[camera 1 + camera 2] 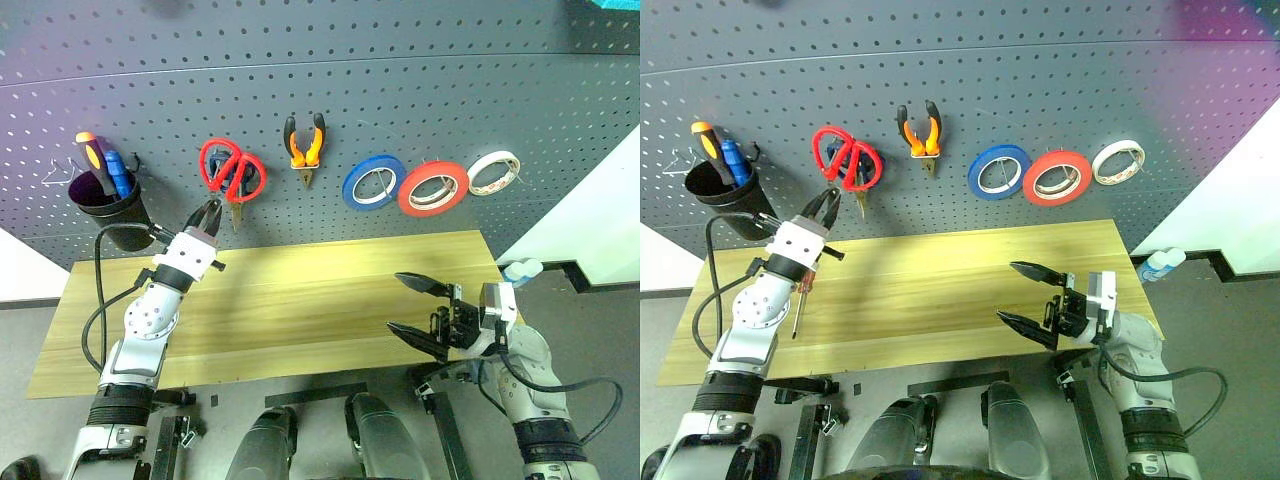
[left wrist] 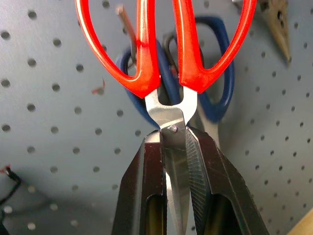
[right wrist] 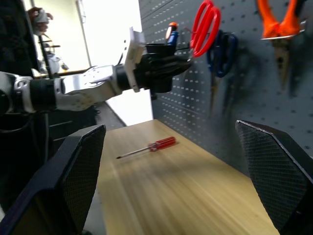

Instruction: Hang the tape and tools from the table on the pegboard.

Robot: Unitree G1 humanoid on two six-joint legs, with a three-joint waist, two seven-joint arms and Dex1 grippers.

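My left gripper [image 1: 207, 214] is shut on the steel blades of the red-handled scissors [image 1: 232, 172]. It holds them up against the dark grey pegboard [image 1: 420, 90], in front of blue-handled scissors [image 2: 217, 93]. A handle loop sits at a hook [image 2: 128, 29]; I cannot tell whether it rests on it. The orange-and-black pliers [image 1: 305, 145] and the red tape [image 1: 433, 189] hang on the board. The red-handled screwdriver [image 1: 800, 298] lies on the wooden table [image 1: 300, 300] beside my left arm. My right gripper [image 1: 395, 302] hovers open over the table's right front, holding nothing.
A blue roll [image 1: 373, 182] and a whitish roll [image 1: 493, 172] hang on either side of the red tape. A black cup [image 1: 112, 210] with tool handles in it hangs at the board's left. A small bottle [image 1: 522, 268] stands off the table's right end.
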